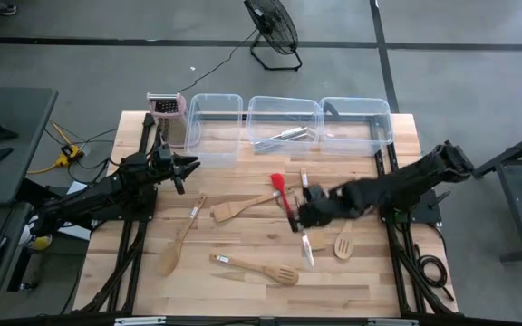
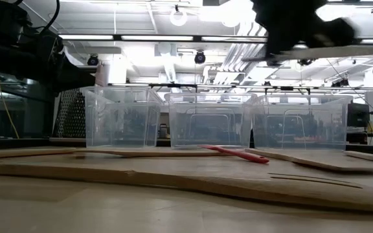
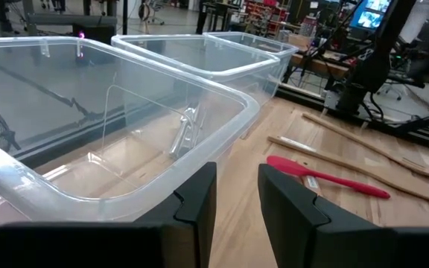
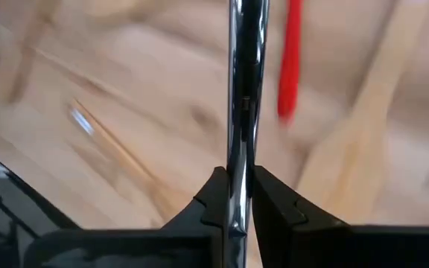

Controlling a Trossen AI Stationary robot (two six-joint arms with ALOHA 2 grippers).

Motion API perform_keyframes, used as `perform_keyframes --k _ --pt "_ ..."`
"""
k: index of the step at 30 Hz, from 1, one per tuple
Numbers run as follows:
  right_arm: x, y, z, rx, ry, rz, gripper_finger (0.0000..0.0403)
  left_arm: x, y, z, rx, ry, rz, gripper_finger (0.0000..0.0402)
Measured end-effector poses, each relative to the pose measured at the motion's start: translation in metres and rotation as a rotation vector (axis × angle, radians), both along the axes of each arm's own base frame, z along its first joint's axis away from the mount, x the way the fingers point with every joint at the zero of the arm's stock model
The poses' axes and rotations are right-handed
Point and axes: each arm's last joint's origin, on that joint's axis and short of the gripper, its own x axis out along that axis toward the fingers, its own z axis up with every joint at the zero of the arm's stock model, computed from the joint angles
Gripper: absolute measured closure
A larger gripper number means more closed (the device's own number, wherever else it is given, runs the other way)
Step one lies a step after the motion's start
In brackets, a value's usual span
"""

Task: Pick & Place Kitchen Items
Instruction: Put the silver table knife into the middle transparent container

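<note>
My right gripper (image 1: 296, 217) hangs over the middle of the table, shut on a slim silvery metal utensil (image 4: 238, 89), which stays clear of the wood. Beside it a red spatula (image 1: 279, 186) lies flat on the table. Light wooden utensils also lie flat: two spatulas (image 1: 241, 207), a spoon (image 1: 180, 239), a slotted spatula (image 1: 257, 269) and a slotted spoon (image 1: 343, 241). My left gripper (image 3: 237, 195) waits open and level at the table's left, in front of the left clear tub (image 3: 125, 126), with nothing between its fingers. My right gripper pinches the utensil's narrow metal shaft (image 4: 237, 160) between its two fingers. The fingers slant steeply down from the right side. The utensil runs on past the fingertips (image 1: 307, 247) toward the near edge. It is lifted off the table; which end is held stays hidden.
Three clear tubs (image 1: 214, 119) (image 1: 284, 116) (image 1: 357, 112) stand in a row along the far edge; the middle one holds silvery cutlery (image 1: 285, 136). An upright box grater (image 1: 165, 112) stands left of them. Bare wood shows at the near left corner.
</note>
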Motion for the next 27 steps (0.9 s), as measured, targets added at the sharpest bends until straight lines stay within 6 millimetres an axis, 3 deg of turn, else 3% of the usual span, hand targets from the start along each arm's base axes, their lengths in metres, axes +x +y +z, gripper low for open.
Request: perform_keyframes --k 14,22,27 --pt "0.001 -0.121 0.053 -0.516 -0.237 0.286 0.0374 0.0 0.0 0.0 0.0 0.0 -0.004 0.03" --pt "-0.005 -0.163 0.087 -0.812 -0.281 0.488 0.0374 0.0 0.0 0.0 0.0 0.0 -0.003 0.03" --pt "-0.01 -0.185 0.104 -1.025 -0.214 0.614 0.0374 0.0 0.0 0.0 0.0 0.0 -0.003 0.03"
